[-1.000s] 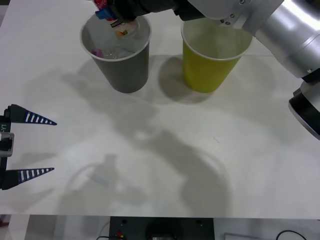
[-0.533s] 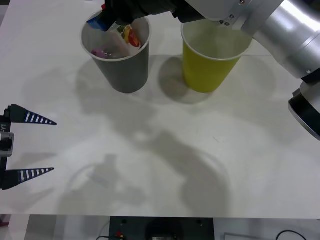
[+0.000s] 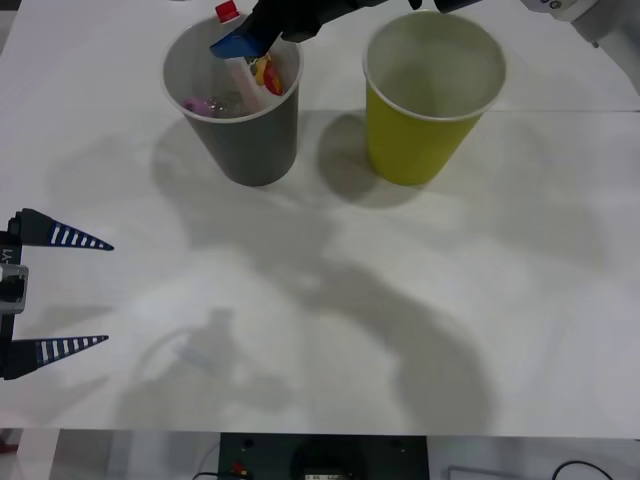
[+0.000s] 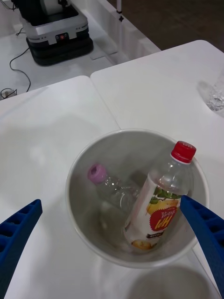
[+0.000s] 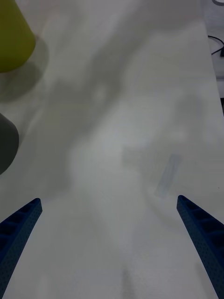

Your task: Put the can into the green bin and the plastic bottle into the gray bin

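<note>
Right gripper (image 4: 112,247) spread wide, released, above gray bin (image 3: 232,150) at table's far edge | plastic bottle (image 4: 156,205) leaning inside | left gripper (image 3: 60,295) spread, near-left edge

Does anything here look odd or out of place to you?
Slightly. The plastic bottle leans tilted against the gray bin wall, its red cap poking above the rim, beside a second clear bottle with a pink cap. The open right gripper hangs above. The green bin stands upright; nothing is spilled.
</note>
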You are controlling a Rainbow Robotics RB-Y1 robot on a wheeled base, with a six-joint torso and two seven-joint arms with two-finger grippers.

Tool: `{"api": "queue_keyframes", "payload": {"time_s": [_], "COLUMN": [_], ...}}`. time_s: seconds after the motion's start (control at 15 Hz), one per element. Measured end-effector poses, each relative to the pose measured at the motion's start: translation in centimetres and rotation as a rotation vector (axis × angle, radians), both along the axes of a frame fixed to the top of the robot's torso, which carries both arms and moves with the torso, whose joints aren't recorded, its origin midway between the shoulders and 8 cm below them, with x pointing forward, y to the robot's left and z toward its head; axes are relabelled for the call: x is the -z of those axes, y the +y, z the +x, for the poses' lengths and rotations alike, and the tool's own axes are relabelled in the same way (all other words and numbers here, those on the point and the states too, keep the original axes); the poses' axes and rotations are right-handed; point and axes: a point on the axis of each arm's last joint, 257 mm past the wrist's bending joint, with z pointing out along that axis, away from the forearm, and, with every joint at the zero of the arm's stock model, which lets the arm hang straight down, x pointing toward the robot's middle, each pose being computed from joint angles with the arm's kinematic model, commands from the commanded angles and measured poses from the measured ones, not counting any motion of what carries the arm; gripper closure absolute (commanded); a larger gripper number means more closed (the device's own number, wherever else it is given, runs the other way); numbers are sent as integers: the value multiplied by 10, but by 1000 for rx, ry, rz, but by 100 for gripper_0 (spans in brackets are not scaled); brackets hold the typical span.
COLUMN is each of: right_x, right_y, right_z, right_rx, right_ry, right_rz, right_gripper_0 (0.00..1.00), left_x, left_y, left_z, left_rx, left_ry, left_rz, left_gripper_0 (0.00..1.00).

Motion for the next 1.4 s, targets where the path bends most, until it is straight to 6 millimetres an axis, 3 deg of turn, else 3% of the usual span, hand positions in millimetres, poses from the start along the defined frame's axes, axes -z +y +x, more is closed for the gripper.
{"api": "queue_keyframes", "payload": {"time_s": [0.4,0.93,1.4], "right_x": [14,69,119], "right_y": [-72,-199,-277], "right_z": [-47,-127,-169], "right_rx": [-39,-125,-101], "right_ry": [-33,-49,-68], "right_rz": [-20,-122,-169], "right_gripper_0": [0,0,0], "left_x": [0,0,0], "left_y": [0,0,0], "left_z": [0,0,0], "left_rx": [0,0,0], "left_ry": [0,0,0], "left_rz": [0,0,0], "left_gripper_0": [0,0,0]}}
